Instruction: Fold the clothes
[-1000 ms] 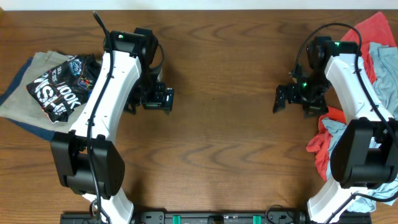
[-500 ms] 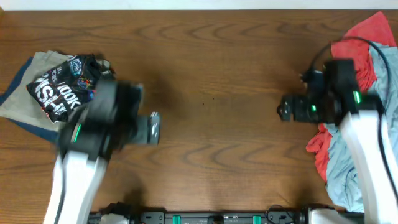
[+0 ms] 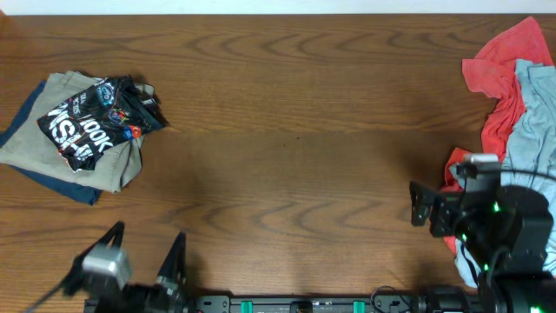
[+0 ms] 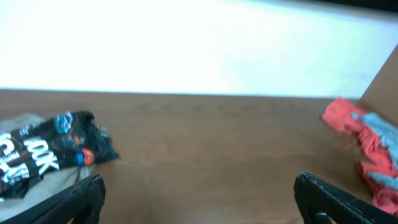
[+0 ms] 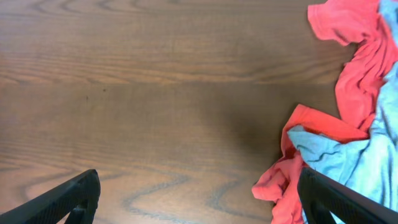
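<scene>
— Where is the black jersey [image 3: 94, 122]?
— In the upper left of the overhead frame, bunched into a compact heap with its white lettering facing up. It lies on top of the tan trousers [image 3: 39, 139], and a dark blue cloth [image 3: 65, 184] peeks out beneath them.
— And the left pincer [image 3: 149, 231]?
— At the bottom left edge of the overhead view, well apart from the jersey. Its two fingers are spread wide with nothing between them; the left wrist view shows bench and the white wall beyond in the gap.
— The right pincer [image 5: 198, 177]?
— Low on the right side, also spread wide and holding nothing. Just beside it, along the right edge, a red garment [image 3: 499, 74] and a light-blue garment [image 3: 534, 113] lie tangled together.
</scene>
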